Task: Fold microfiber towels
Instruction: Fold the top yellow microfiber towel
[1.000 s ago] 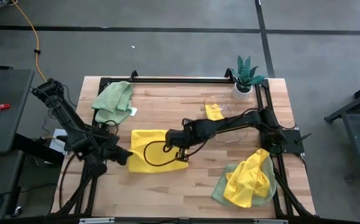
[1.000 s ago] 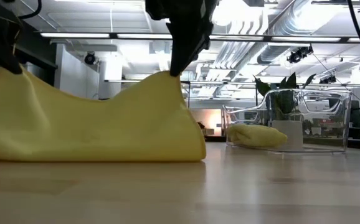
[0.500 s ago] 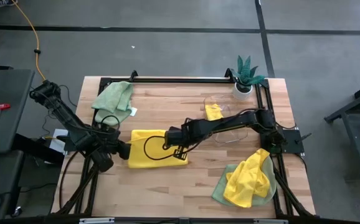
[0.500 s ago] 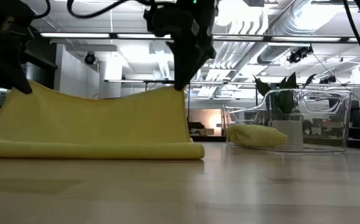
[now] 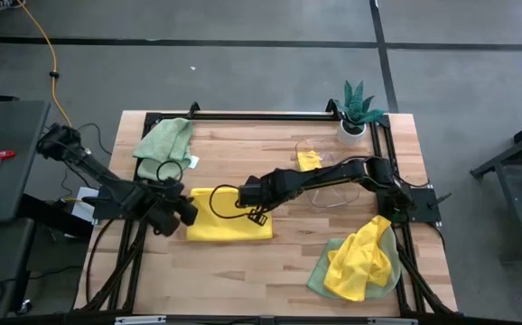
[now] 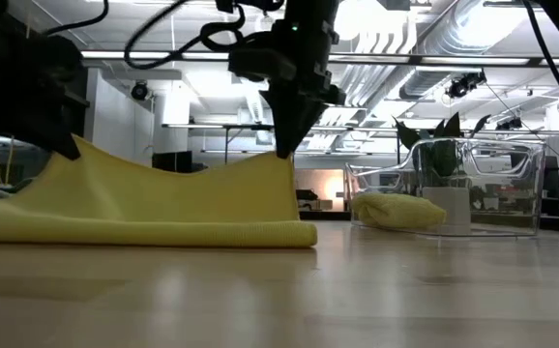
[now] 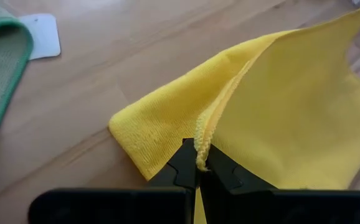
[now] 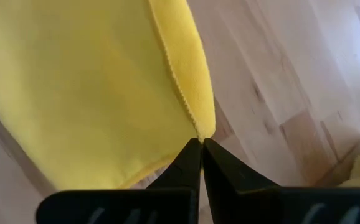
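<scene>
A bright yellow microfiber towel [image 5: 229, 221] lies doubled over at the table's centre-left. Its rounded fold [image 6: 163, 232] rests on the wood along the near side, and its upper layer rises to two raised corners. My left gripper [image 5: 189, 210] is shut on the left corner, and my right gripper [image 5: 260, 214] is shut on the right one. In the low view, both sets of fingers come down from above onto the two peaks, the left gripper [image 6: 72, 147] and the right gripper [image 6: 285, 150]. The layer sags between them. My left gripper pinches the hemmed edge of the upper layer [image 7: 201, 142] at its left corner between its two fingers, slanting down from the table's left. That corner is lifted clear, and the cloth slopes down from it to the fold on the table. My right gripper pinches the upper layer's right corner [image 8: 203, 129] between its fingertips, coming from above and pointing steeply down. Only the corner tip is between the fingers. The corner is held above the table, with the cloth falling away slack toward the fold.
A sage green towel [image 5: 163, 140] and a white card [image 5: 191, 162] lie at the far left. A clear container [image 5: 331, 181] holding a folded yellow towel [image 5: 310, 161] stands right of centre, with a potted plant [image 5: 356, 108] behind it. Yellow and green towels [image 5: 360, 257] are heaped at the near right.
Both grippers have sunk with the held corners, the left one also moving toward the far edge and rolling its wrist. The towel's upper layer now stands lower and flatter over the lower layer, while the fold on the table has stayed put.
</scene>
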